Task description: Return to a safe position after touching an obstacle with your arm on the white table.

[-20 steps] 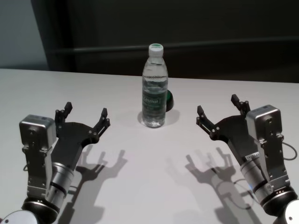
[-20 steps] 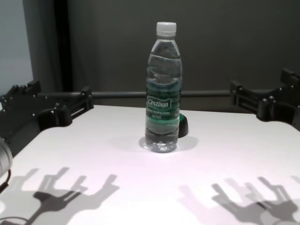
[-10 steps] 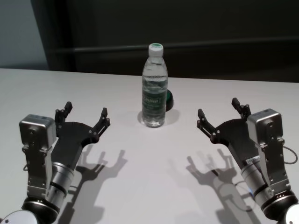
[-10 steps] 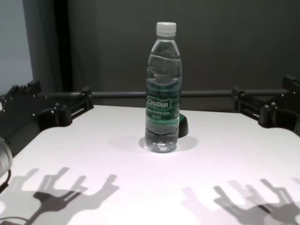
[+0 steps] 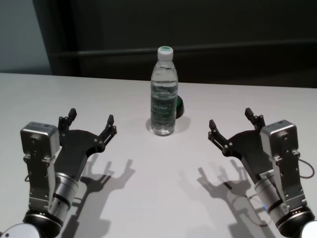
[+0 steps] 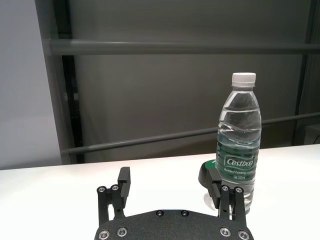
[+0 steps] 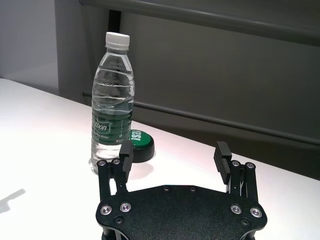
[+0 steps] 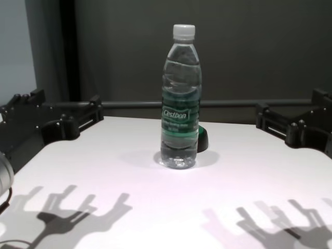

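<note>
The obstacle, a tall clear water bottle (image 5: 164, 91) with a white cap and green "Cestbon" label, stands upright at the middle of the white table (image 5: 158, 178). It also shows in the chest view (image 8: 180, 98), the left wrist view (image 6: 239, 142) and the right wrist view (image 7: 112, 97). My left gripper (image 5: 90, 120) is open and empty, held above the table to the bottle's left, apart from it. My right gripper (image 5: 233, 123) is open and empty, above the table to the bottle's right, apart from it.
A small dark green rounded object (image 5: 179, 106) lies on the table just behind the bottle, also seen in the right wrist view (image 7: 140, 145). A dark wall with a horizontal rail (image 5: 237, 48) runs behind the table's far edge.
My right gripper has drawn back toward me and a little lower. The left arm and the bottle have not moved.
</note>
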